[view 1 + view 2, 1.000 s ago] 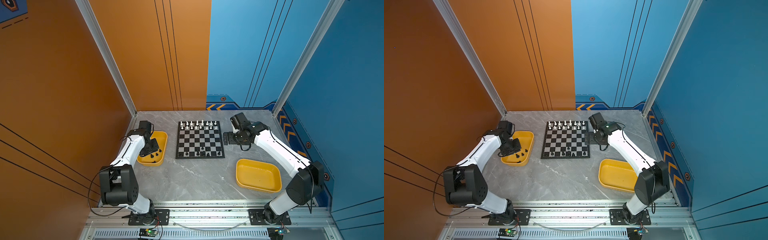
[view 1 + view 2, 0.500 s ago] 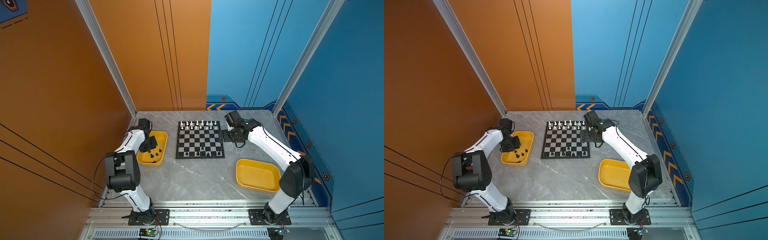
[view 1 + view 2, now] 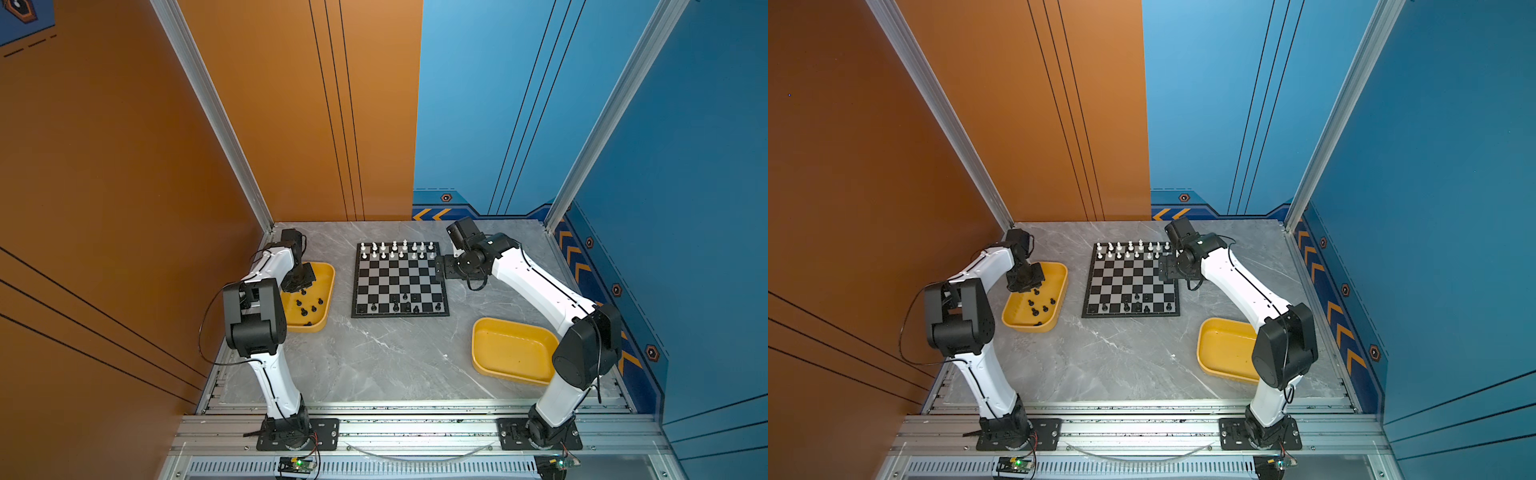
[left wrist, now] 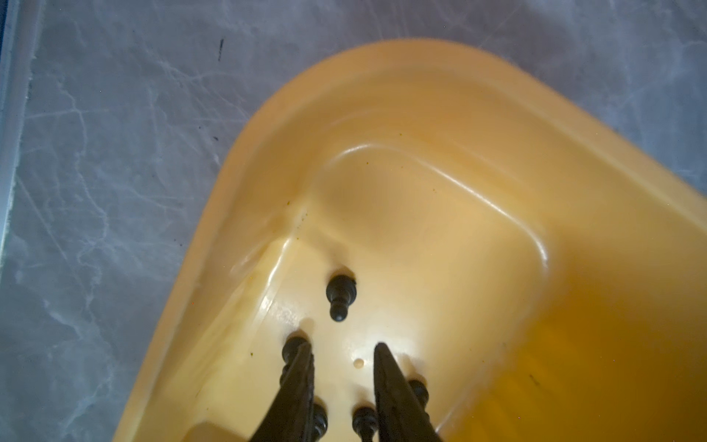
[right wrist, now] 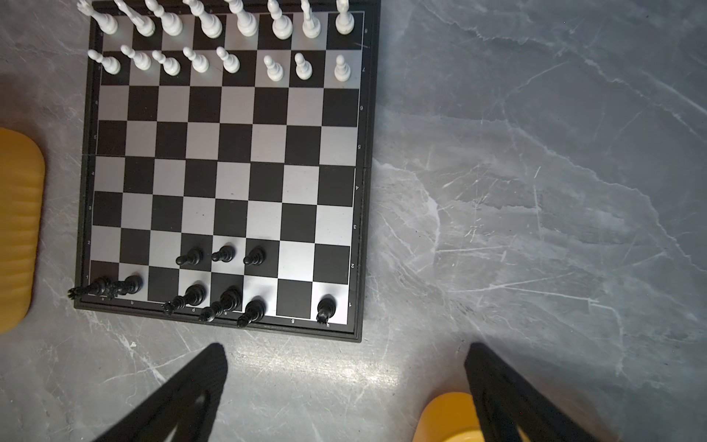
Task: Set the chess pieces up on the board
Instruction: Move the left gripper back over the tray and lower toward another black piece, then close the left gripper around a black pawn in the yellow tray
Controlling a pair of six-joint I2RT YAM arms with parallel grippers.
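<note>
The board (image 3: 400, 314) lies mid-table, also seen in the right wrist view (image 5: 229, 172). White chess pieces (image 3: 397, 249) fill its two far rows. Several black pieces (image 3: 405, 306) stand on its two near rows. More black pieces (image 3: 308, 305) lie in the left yellow tray (image 3: 329, 291). My left gripper (image 3: 297, 283) reaches down into that tray. In the left wrist view it (image 4: 342, 348) is narrowly open, with black pieces (image 4: 340, 294) around the fingers and one (image 4: 365, 421) low between them, not gripped. My right gripper (image 3: 442, 266) hovers wide open at the board's right edge, holding nothing.
A second yellow tray (image 3: 513, 349) sits at the near right with nothing in it. Orange and blue walls close in the grey marble table (image 3: 374, 357) on three sides. The left arm's elbow stands tall beside the left tray.
My left gripper has shifted toward the far end of the tray and its jaws have narrowed. The left elbow swung inward. My right gripper drifted left toward the board's edge, still open.
</note>
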